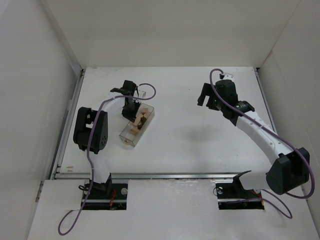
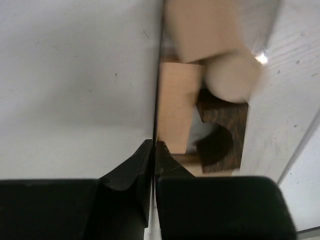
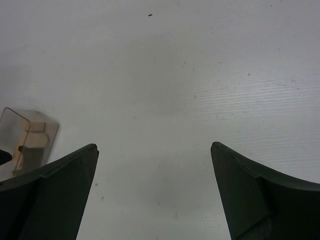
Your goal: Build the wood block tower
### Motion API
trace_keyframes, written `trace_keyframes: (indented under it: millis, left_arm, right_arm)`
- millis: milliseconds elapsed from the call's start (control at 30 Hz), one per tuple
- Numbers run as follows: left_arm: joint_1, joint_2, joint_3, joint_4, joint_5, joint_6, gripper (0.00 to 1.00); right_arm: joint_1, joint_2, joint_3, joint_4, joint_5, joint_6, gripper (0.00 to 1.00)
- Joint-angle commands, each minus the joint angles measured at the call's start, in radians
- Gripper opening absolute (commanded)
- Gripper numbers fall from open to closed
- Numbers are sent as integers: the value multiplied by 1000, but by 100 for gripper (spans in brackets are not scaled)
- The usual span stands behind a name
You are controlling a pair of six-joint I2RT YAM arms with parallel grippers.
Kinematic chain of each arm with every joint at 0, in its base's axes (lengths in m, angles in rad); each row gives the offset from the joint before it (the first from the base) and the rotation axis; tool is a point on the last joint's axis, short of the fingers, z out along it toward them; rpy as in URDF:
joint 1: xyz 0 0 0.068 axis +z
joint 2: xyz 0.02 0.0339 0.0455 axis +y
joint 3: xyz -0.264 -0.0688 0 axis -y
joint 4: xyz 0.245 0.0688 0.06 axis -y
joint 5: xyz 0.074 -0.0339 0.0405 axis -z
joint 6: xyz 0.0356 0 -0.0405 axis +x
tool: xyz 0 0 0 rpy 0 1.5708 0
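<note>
The pieces of the wood block tower lie loose inside a clear plastic box (image 1: 135, 129) on the left of the table. In the left wrist view I see a pale tan block (image 2: 175, 110), a dark brown arch block (image 2: 222, 137) and a pale rounded piece (image 2: 232, 75) behind the box's thin wall (image 2: 156, 75). My left gripper (image 2: 154, 145) (image 1: 131, 111) is shut on that wall at the middle of the box's left long side, one finger inside and one outside. My right gripper (image 3: 154, 150) (image 1: 205, 100) hangs open over bare table, far to the right of the box (image 3: 30, 137).
White walls enclose the table on the left, back and right. A metal rail (image 1: 165, 175) runs along the table's near edge by the arm bases. The left arm's cable (image 1: 145, 90) loops just behind the box.
</note>
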Motion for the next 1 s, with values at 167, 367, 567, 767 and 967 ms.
trace_keyframes:
  millis: [167, 367, 567, 767, 967]
  left_arm:
    - [7, 17, 94, -26, -66, -19, 0]
    - [-15, -3, 218, 64, -634, 48, 0]
    - [-120, 9, 7, 517, -1132, 408, 0]
    - [-206, 90, -61, 699, -1275, 555, 0]
    - [-288, 130, -40, 615, -1267, 465, 21]
  right_arm:
    - [18, 4, 61, 1, 48, -15, 100]
    - [18, -5, 41, 1, 69, -15, 100]
    - [27, -15, 31, 1, 80, -15, 100]
    - [36, -36, 19, -8, 100, -15, 100]
    - [36, -77, -4, -27, 111, -15, 100]
